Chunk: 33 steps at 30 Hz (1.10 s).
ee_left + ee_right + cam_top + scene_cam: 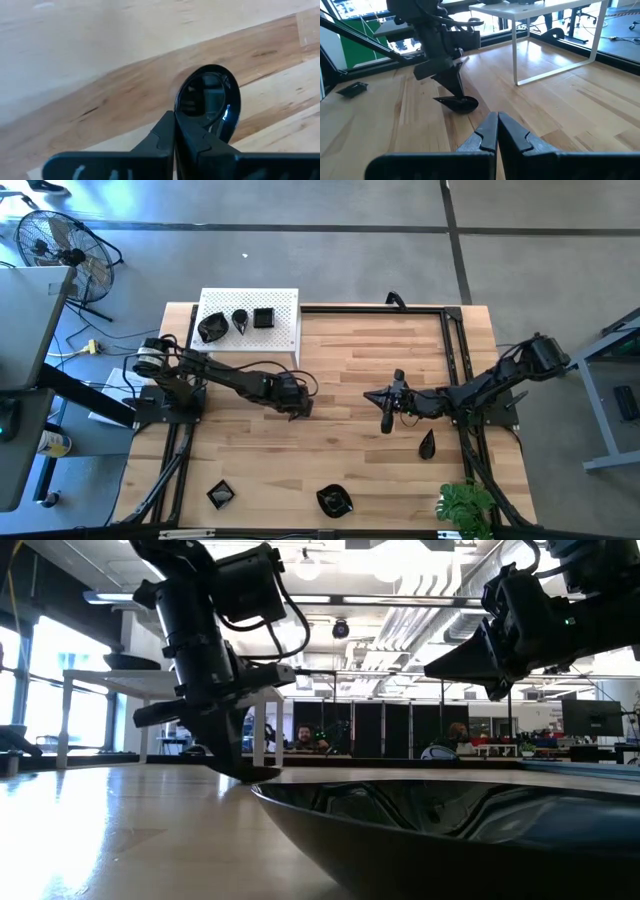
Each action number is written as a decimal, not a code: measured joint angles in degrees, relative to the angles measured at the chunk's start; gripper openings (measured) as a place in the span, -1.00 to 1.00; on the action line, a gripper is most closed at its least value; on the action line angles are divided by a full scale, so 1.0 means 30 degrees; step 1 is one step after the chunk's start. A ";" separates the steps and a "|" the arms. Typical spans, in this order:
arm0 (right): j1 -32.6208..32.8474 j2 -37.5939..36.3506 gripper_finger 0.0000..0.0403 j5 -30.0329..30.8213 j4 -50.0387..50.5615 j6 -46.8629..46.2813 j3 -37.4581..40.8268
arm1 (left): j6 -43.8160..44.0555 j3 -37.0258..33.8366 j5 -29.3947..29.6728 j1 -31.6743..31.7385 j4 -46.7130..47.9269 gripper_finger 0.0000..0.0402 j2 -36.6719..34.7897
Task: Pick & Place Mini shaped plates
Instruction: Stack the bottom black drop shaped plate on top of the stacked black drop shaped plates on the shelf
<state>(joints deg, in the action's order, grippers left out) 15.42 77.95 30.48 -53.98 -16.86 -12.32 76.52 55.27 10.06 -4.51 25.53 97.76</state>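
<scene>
We see L gripper [454,90] pinching rim of plate [457,104] on table [560,100]; R gripper [386,418] hovers mid-table, fingers closed, empty.

Seven small black plates show: three on the white stand [285,330], one pinched by the left gripper [297,408] just beside the stand, three lying well apart from it.

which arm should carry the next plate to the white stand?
Left. Its end effector is shut on the rim of an oval plate mid-table, and the white stand sits on its side. The right end effector is shut, empty, farther away.
</scene>
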 joint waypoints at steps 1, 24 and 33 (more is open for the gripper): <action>0.0000 0.0000 -1.00 0.0000 0.0000 0.0000 0.0000 | -0.0050 0.0000 0.0106 0.0007 0.0068 -0.99 0.0000; 0.0029 0.0015 -1.00 -0.0039 -0.0122 0.0000 -0.0015 | -0.2397 -0.0022 0.1294 0.1262 0.4626 -1.00 -1.0207; 0.0029 0.0015 -1.00 -0.0080 -0.0284 -0.0024 -0.0017 | -0.3431 -0.0002 0.2336 0.5591 0.7565 -1.00 -1.4356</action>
<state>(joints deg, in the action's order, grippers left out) 15.51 78.00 30.24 -54.83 -16.94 -12.37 66.22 55.26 17.07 12.26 48.23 54.69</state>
